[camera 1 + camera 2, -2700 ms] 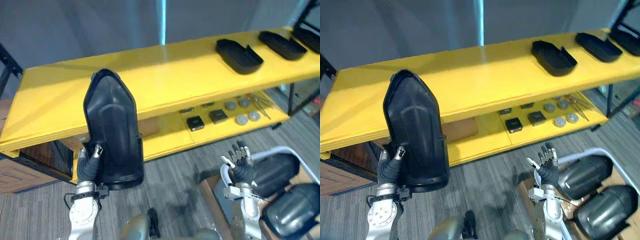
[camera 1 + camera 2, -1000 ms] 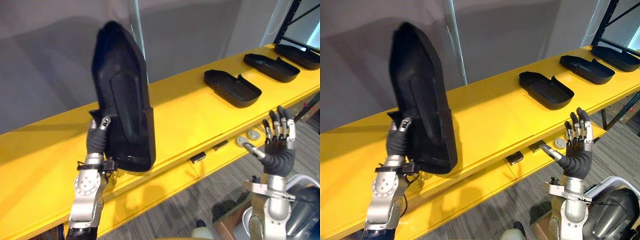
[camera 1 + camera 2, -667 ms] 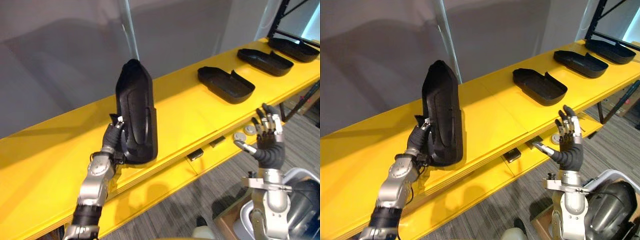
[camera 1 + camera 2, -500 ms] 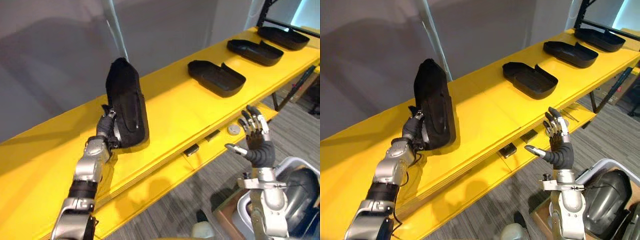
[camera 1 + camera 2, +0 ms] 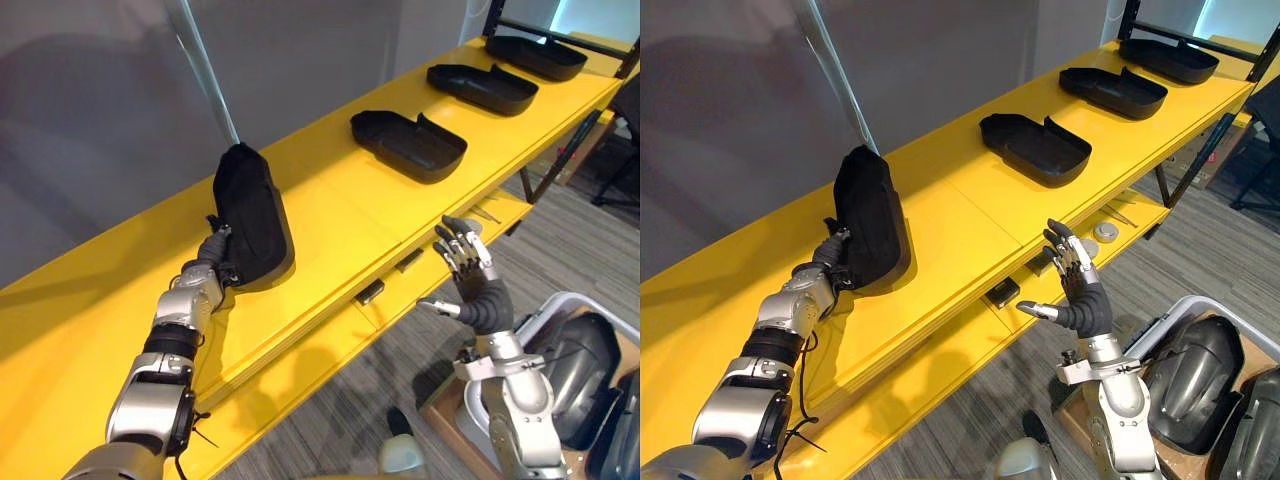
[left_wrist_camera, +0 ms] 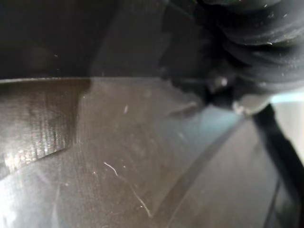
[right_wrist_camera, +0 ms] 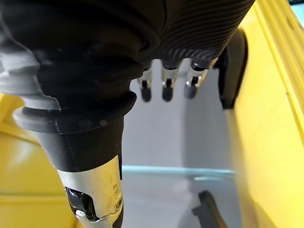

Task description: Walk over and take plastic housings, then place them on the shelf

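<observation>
Left hand (image 5: 213, 260): thumb clamped on the near end of the held housing (image 5: 250, 212); fingers behind it are hidden.
Held housing: brought down from mid-air and now leaning on the left part of the shelf (image 5: 330, 225) top board. Placement looks nearly done, with release pending. Contact underneath is unclear.
Right hand (image 5: 468, 285): fingers spread, empty, off the front edge.

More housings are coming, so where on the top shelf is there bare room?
Bare shelf lies between the held housing and the nearest laid housing, and left of the held one. Rightward it is crowded: that one and two more housings.
</observation>
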